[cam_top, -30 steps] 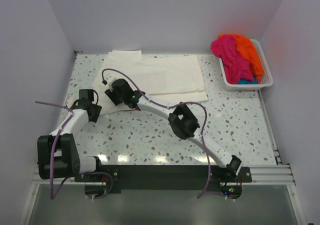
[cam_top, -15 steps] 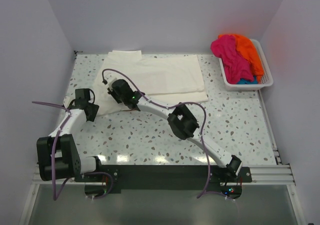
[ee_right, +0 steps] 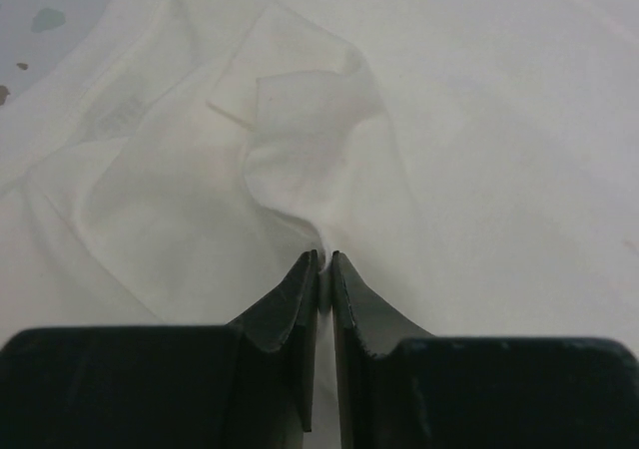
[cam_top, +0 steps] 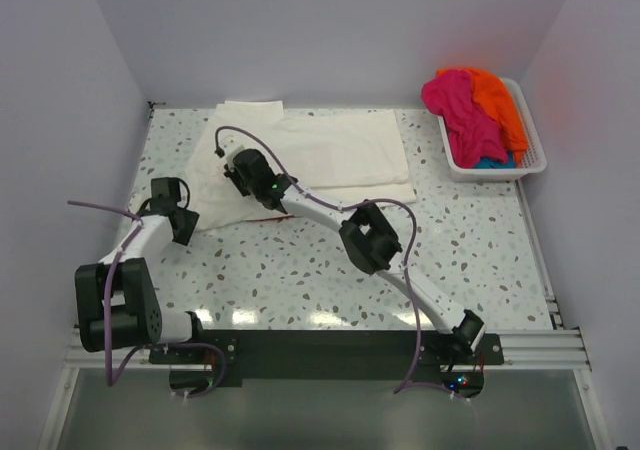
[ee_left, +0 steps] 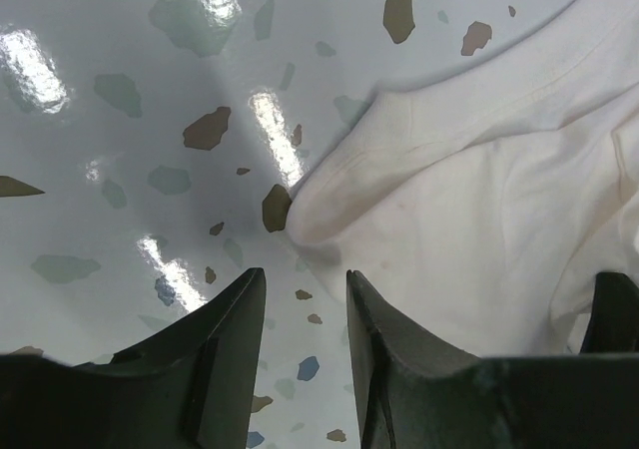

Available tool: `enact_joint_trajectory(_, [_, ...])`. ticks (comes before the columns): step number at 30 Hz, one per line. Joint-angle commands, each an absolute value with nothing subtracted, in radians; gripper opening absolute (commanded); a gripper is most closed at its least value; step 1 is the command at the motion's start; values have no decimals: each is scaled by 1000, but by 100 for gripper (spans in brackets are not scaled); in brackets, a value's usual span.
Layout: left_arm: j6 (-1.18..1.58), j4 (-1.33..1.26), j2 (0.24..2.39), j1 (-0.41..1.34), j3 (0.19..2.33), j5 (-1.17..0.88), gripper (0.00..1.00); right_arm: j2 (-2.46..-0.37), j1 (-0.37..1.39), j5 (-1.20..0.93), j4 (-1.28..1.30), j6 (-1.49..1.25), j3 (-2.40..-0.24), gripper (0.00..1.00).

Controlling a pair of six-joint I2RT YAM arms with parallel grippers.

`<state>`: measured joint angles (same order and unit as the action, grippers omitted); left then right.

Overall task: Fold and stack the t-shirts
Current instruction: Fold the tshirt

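**Figure. A one-sided pinch on the cream tee, and how it may fail**

The pale speckled terrazzo table [cam_top: 480, 240] fills the middle of the overhead view. The large cream-white cotton t-shirt [cam_top: 340, 150] lies on it at upper centre, partly doubled over, with its lower-left corner rumpled. At upper right, the white slatted plastic basket [cam_top: 535, 155] holds the crumpled magenta-pink tee [cam_top: 455, 105], the orange tee [cam_top: 497, 105] and a sliver of the teal tee [cam_top: 490, 162], none of them folded yet.

The black two-finger right gripper [ee_right: 322, 264] sits over the rumpled corner. Its jaws are drawn almost together on a thin raised ridge of the cream cloth. The black left gripper [ee_left: 305, 277] stands partly open and holds nothing. It hangs above bare table, with the shirt's rolled edge just ahead of it and to the right in the left wrist view.

Likely hazards, as judged from this arrangement:

- **Slipping:** the ridge is narrow and caught only at the fingertips, so a brisk pull could slide it free.
- **Layers parting:** the pinch may take only the top layer, which would spoil the fold line.
- **Dragging:** the left claw holds nothing, so a lift by one arm alone would drag the shirt and bunch it.
- **Missed edge:** the left fingers may close on bare table short of the rolled edge.
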<state>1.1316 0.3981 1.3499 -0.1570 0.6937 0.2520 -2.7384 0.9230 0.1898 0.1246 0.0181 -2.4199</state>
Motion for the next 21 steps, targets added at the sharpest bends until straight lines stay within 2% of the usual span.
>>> enact_joint_trajectory(1, [1106, 344, 1359, -166, 713, 242, 43, -2651, 873, 189, 40, 8, -2477, 13])
enact_joint_trajectory(9, [1098, 333, 1382, -166, 719, 238, 43, -2657, 818, 175, 11, -23, -2485, 14])
enact_joint_trajectory(16, [1091, 325, 1384, -167, 719, 227, 43, -2680, 784, 172, 5, -25, -2520, 23])
enact_joint_trajectory(21, [1085, 322, 1384, -166, 719, 218, 45, -2683, 770, 179, -32, -20, -2526, 25])
